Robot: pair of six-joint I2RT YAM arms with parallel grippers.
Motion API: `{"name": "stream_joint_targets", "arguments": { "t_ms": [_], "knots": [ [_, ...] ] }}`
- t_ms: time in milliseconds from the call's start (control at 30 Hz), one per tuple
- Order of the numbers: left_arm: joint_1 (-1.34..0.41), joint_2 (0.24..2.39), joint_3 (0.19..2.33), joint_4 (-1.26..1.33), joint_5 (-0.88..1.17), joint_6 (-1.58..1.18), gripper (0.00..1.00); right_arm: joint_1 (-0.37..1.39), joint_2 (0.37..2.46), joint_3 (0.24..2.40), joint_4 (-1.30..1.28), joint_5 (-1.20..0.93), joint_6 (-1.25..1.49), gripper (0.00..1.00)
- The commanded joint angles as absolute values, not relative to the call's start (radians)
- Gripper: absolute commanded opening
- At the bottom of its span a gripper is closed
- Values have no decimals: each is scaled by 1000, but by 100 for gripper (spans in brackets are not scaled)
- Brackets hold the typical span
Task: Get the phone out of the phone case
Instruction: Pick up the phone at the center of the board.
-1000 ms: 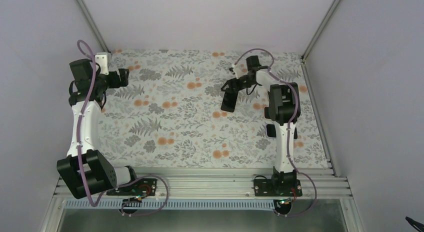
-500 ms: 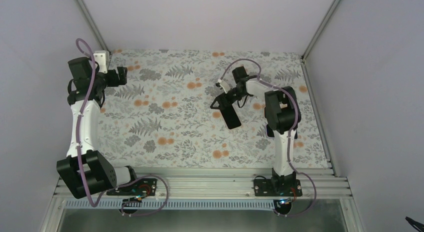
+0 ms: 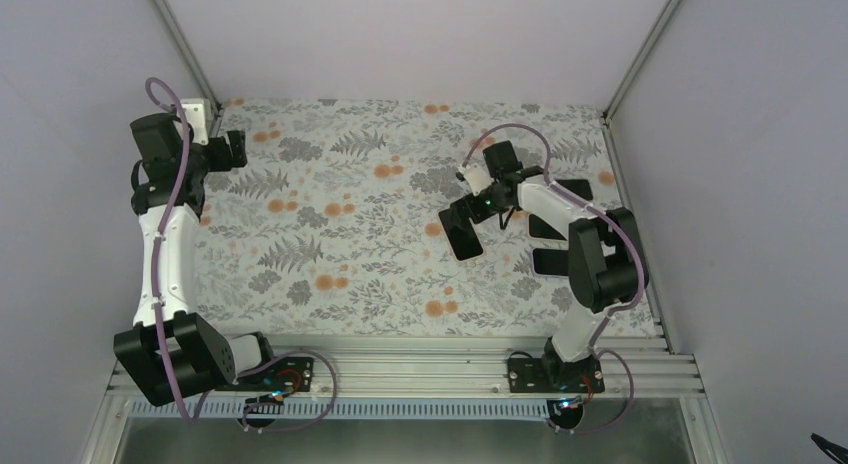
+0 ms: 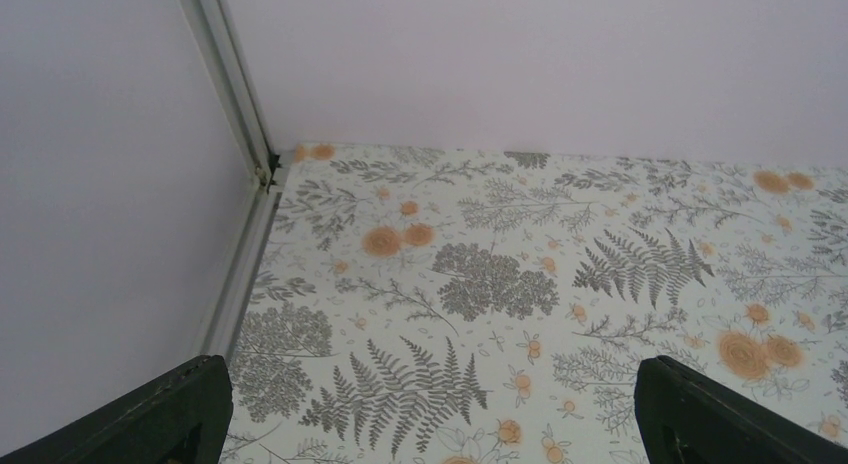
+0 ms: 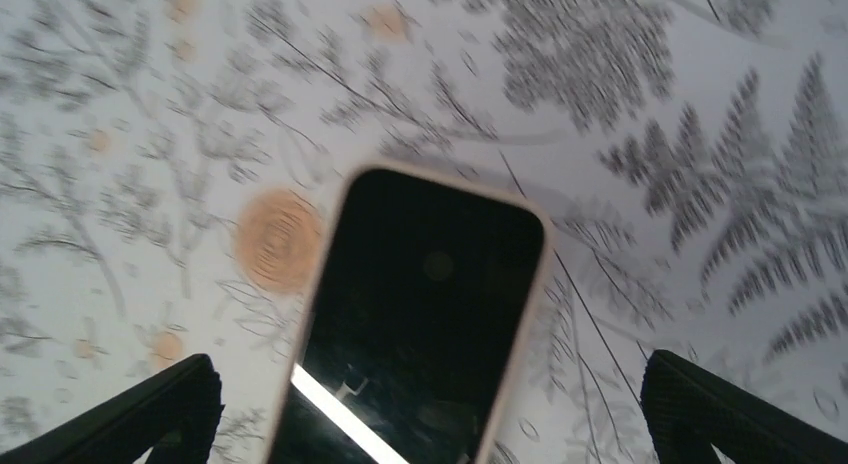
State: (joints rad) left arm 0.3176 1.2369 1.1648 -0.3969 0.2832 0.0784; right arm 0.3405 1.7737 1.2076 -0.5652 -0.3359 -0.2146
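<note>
The phone (image 5: 420,314), glossy black with a pale rim, lies beneath the wide-open, empty right end effector (image 5: 430,409).

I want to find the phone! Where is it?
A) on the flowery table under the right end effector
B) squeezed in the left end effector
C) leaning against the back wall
A: the phone lies on the flowery table below the right end effector, which is wide open and not touching it.
</note>
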Motion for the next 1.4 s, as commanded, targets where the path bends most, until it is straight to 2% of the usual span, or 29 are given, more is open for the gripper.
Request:
{"name": "stream_joint_targets", "arguments": {
  "t_ms": [0, 767, 1100, 1300, 1367],
  "knots": [
    [316, 1208, 1177, -371, 256, 73, 100, 349, 1733, 1136, -544, -129, -125, 99],
    [316, 1183, 1133, -349, 257, 40, 100, 476, 1863, 1167, -592, -128, -54, 99],
    [316, 1196, 1143, -353, 254, 39, 100, 535, 1921, 1132, -585, 12, -47, 100],
    [316, 1204, 1151, -354, 199, 30, 100, 535, 1937, 1105, -573, 46, -49, 92],
    [316, 1206, 1154, -354, 194, 32, 100, 532, 1943, 1095, -566, 50, -50, 86]
  ]
}}
